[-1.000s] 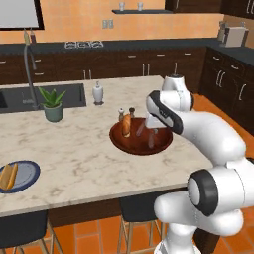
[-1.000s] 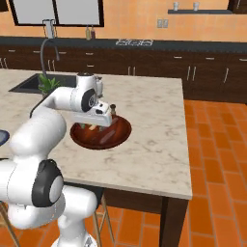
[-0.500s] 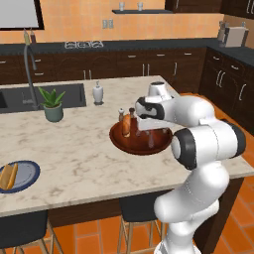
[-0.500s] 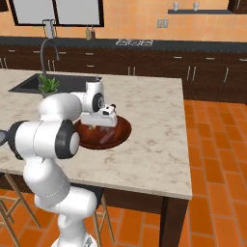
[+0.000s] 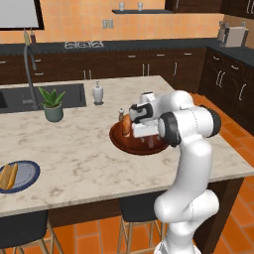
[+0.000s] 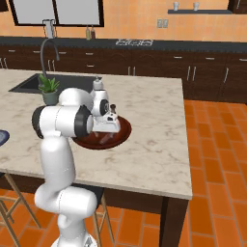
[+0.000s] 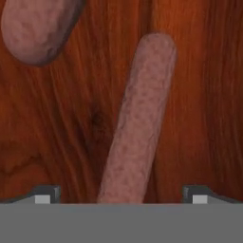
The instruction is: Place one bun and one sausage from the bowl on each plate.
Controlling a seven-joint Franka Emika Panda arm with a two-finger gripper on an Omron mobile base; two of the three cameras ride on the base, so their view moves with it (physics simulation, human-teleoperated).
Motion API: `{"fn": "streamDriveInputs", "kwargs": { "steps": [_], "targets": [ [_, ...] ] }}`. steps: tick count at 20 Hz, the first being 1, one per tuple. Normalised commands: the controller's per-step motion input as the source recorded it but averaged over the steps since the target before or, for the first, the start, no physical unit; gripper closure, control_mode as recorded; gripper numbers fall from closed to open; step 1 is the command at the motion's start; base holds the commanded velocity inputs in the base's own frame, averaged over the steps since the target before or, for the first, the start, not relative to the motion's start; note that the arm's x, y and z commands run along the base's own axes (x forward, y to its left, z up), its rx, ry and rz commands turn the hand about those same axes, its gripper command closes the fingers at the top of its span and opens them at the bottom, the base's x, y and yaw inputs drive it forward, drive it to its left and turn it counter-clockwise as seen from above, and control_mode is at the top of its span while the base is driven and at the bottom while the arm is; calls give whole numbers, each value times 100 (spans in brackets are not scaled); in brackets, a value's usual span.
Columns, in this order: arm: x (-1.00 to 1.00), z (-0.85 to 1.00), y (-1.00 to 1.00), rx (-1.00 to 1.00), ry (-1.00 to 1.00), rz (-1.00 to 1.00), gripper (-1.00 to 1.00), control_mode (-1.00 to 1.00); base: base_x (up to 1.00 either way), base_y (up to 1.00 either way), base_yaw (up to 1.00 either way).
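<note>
One bun (image 5: 8, 176) lies on the blue plate (image 5: 27, 173) far left on the bench (image 5: 79, 158). Right of it, the open gripper (image 7: 121, 194) hangs over a sausage (image 7: 137, 123) in the bowl (image 5: 119, 141). It should drop straight down, then squeeze the sausage's middle gently.

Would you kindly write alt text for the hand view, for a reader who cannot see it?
A reddish-brown sausage lies slightly tilted on the glossy red-brown wooden bowl floor, its near end between the two fingertips of the open gripper, which do not touch it. A second sausage end shows in the upper left corner, apart from the first.
</note>
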Motion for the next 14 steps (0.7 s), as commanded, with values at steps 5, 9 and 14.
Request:
{"fn": "streamDriveInputs", "kwargs": {
  "steps": [5, 9, 14],
  "targets": [
    [11, -38, 0, 0, 10, 0, -100, -100, 0, 0, 0],
    [0, -24, -1, 0, 6, 0, -100, -100, 0, 0, 0],
    [-15, -18, -9, 0, 2, 0, 100, -100, 0, 0, 0]
  ]
}}
